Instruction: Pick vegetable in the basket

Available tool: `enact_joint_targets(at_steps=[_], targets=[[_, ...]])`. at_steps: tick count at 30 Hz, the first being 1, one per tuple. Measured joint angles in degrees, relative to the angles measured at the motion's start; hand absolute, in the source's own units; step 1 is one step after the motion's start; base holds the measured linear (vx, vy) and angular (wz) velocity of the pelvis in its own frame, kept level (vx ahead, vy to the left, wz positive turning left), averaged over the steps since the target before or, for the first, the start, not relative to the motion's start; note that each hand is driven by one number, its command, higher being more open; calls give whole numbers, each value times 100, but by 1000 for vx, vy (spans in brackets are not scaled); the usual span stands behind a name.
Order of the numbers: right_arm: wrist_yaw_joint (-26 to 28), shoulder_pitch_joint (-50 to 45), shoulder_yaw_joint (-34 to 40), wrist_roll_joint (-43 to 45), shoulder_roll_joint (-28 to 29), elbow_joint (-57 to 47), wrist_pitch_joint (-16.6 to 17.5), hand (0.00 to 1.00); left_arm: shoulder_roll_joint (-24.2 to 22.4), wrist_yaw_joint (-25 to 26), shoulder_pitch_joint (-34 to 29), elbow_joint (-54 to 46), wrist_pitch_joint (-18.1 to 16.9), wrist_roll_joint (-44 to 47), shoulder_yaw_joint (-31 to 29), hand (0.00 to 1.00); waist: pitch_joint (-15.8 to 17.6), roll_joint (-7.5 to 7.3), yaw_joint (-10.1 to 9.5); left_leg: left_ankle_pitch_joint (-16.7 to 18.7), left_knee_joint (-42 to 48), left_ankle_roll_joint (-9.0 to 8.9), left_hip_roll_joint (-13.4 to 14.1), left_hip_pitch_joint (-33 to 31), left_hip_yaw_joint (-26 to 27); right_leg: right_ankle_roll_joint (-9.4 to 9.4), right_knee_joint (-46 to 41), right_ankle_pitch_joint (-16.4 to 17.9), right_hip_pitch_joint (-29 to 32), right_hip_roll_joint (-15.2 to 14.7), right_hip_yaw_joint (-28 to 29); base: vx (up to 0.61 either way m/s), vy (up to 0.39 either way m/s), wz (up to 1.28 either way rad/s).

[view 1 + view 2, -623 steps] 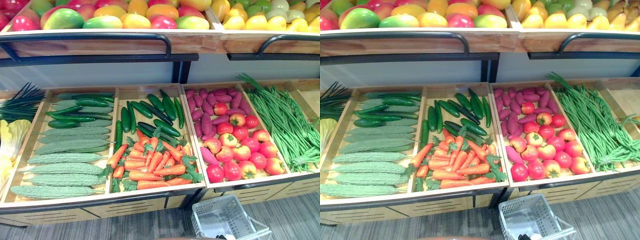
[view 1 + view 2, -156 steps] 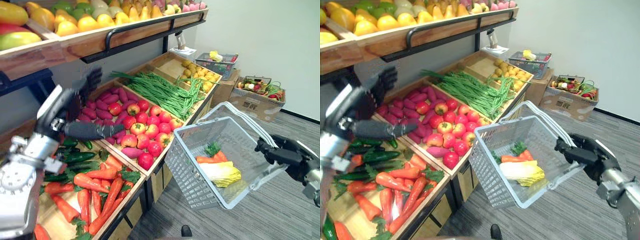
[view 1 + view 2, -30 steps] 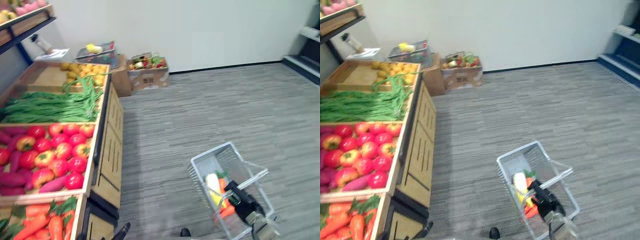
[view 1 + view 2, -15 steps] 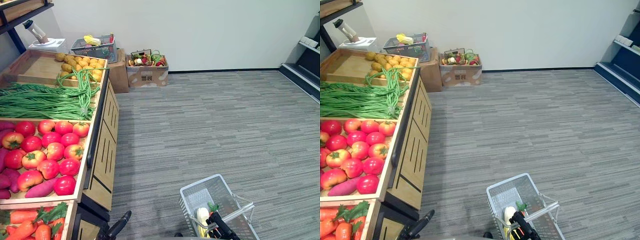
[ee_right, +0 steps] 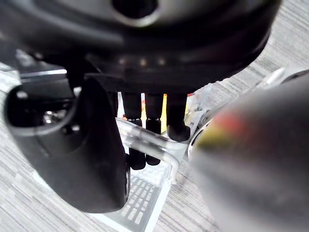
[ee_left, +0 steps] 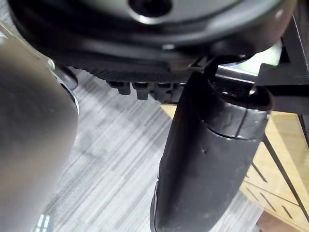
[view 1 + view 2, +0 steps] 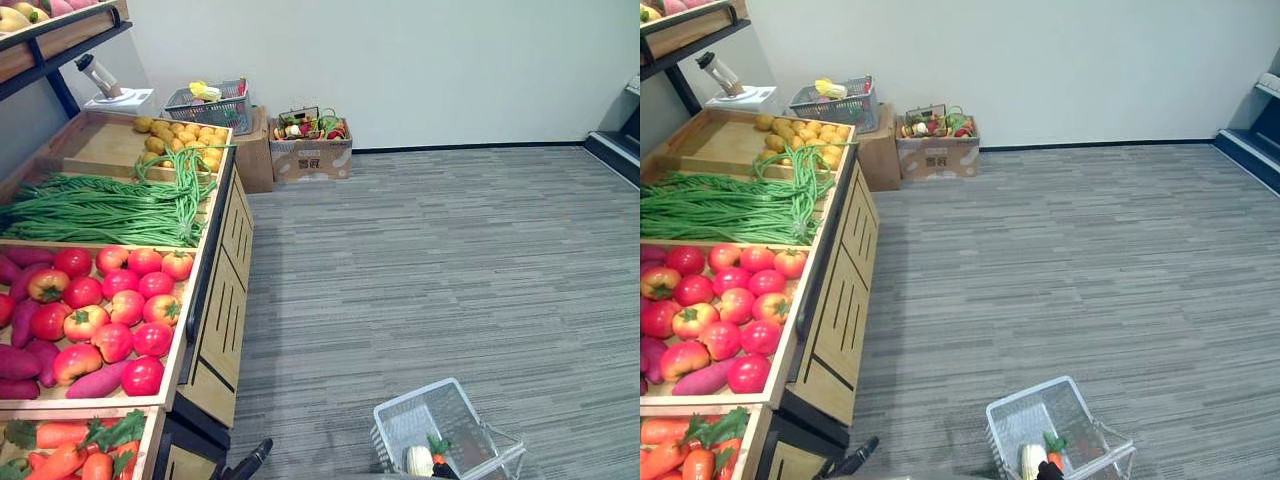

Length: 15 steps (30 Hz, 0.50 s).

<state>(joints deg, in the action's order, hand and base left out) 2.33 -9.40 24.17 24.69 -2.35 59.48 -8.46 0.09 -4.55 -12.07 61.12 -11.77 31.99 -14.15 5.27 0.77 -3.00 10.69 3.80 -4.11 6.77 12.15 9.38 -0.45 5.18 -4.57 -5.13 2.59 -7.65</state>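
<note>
Basket (image 7: 408,397) low at the robot's right side, out over the floor (image 7: 450,250), well apart from the stand (image 7: 205,290). Right hand (image 5: 72,145) carries it: its fingers (image 5: 153,123) are curled round the handle (image 5: 145,140) from above. Likely reason is to let the basket hang mouth-up so the load stays inside. Whether its base touches the floor, cannot tell.

Task's thing is already in the basket: a carrot (image 7: 438,452) with its green top, touching a pale vegetable (image 7: 418,461). Judged from this, the picking looks done or nearly so.

Left hand (image 6: 203,159) hangs near the stand's lower front. Apart or together? Cannot tell.

Counts:
- baskets: two, the carried one and a second basket (image 7: 215,105) on a cardboard box beyond the stand's far end
- cardboard boxes (image 7: 310,158): two, against the wall
- in the carried basket: one carrot and one pale vegetable visible; more may lie under them
- tomatoes (image 7: 113,300): sixteen or seventeen, packed touching
- sweet potatoes (image 7: 95,380): cut by the view's edge, not countable
- green beans (image 7: 100,210): one loose heap
</note>
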Motion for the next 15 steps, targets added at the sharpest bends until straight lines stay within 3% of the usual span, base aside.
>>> enact_joint_targets(at_steps=[4, 7, 8, 9, 11, 12, 14, 15], targets=[[-6, 124, -2, -54, -19, 160, 4, 0, 46, -85, 20, 1, 5, 0, 64, 100, 65, -32, 4, 3, 87, 8, -47, 5, 73, 133, -307, 81, 102, -71, 24, -40, 51, -8], [-6, 193, 1, -102, -18, 154, 47, 0, 155, -109, 80, -87, 58, 1, 190, 100, 254, -98, 5, 214, 347, 174, -87, -69, 108, 224, -1378, 543, 541, -215, -18, -188, 62, -8], [-6, 194, 16, -98, 5, 151, 82, 0, 231, -118, 113, -97, 121, -14, 205, 100, 320, -155, 0, 316, 489, 288, -124, -118, 76, 336, -1946, 711, 771, -333, -46, -203, 54, -2], [-7, 193, 43, -97, 6, 151, 94, 0, 244, -106, 113, -95, 145, -26, 203, 100, 368, -114, 0, 346, 523, 332, -120, -117, 74, 373, -2292, 736, 921, -375, -71, -176, 39, 6], [-14, 123, 296, -84, 40, 128, 107, 0, 339, -85, 108, -101, 215, -132, 154, 100, 456, -180, 32, 454, 715, 370, -102, -103, -65, 172, -4172, 901, 1650, -691, -250, -108, 9, 36], [-18, 3, 410, -51, 109, 187, 81, 0, 367, -64, 103, -100, 231, -145, 135, 100, 491, -247, 42, 459, 709, 381, -94, -27, -175, 199, -4593, 956, 1743, -825, -269, 10, -33, 60], [-56, -217, 581, 13, 229, 238, 74, 0, 356, -47, 3, -117, 239, -221, -53, 100, 506, -263, 35, 505, 667, 338, -2, 78, -309, 309, -4582, 1050, 1806, -897, -188, 91, -80, 40], [-43, -349, 617, 9, 282, 217, 47, 0, 345, -12, -46, -105, 314, -280, -167, 100, 513, -267, 74, 560, 672, 254, 135, 82, -390, 316, -4167, 1102, 1819, -829, -165, 145, -181, 25]])
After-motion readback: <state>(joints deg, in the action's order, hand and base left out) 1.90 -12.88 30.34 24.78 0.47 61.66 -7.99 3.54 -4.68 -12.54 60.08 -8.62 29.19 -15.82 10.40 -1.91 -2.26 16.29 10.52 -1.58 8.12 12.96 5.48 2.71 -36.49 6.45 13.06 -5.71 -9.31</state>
